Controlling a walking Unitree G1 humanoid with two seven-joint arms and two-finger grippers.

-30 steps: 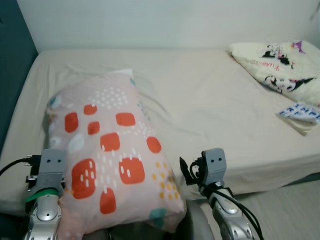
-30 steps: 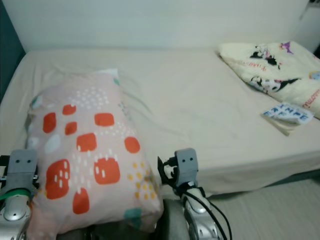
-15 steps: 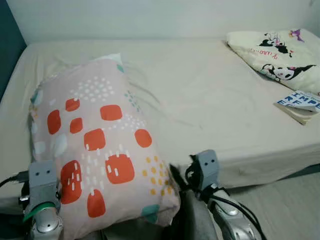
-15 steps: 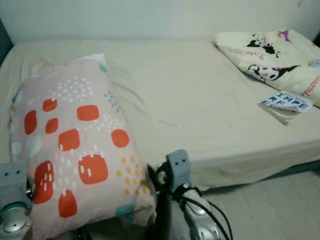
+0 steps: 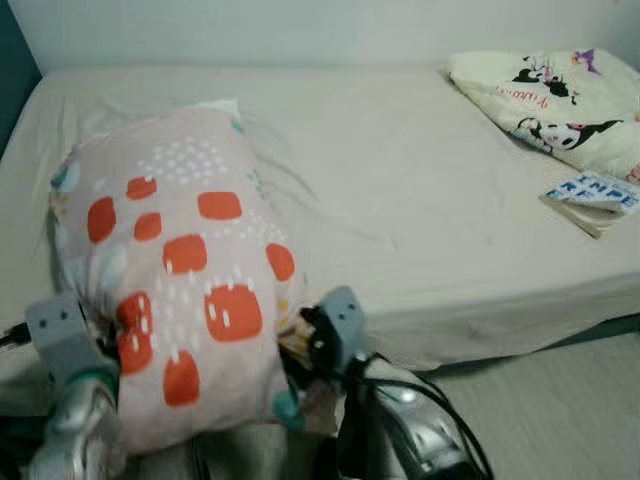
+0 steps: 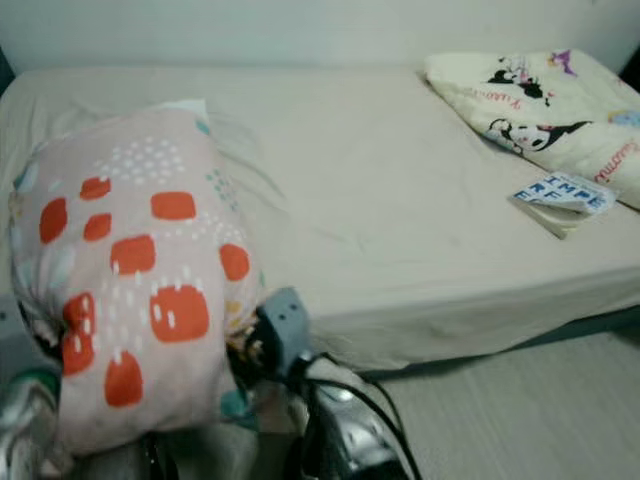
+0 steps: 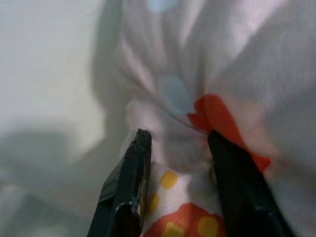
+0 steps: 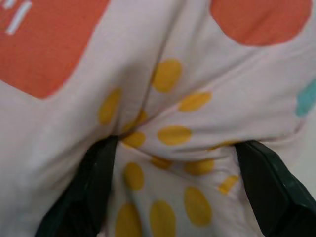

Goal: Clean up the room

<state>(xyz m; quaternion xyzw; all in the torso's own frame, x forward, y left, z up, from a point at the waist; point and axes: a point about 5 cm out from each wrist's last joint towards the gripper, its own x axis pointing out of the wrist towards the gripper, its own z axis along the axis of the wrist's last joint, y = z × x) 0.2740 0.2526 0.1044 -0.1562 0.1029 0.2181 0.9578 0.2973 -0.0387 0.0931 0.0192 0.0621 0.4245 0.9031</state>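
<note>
Two grippers pinch one pale pink fabric pillow with orange blotches, which fills the lower left of the left eye view — its far end resting on the beige sheeted bed. A cream cartoon-print blanket lies folded at the upper right.

From the left wrist, the left gripper is clamped on bunched pillow cloth.

From the right wrist, the right gripper squeezes the yellow-dotted corner — fabric bulging between its fingers.
</note>
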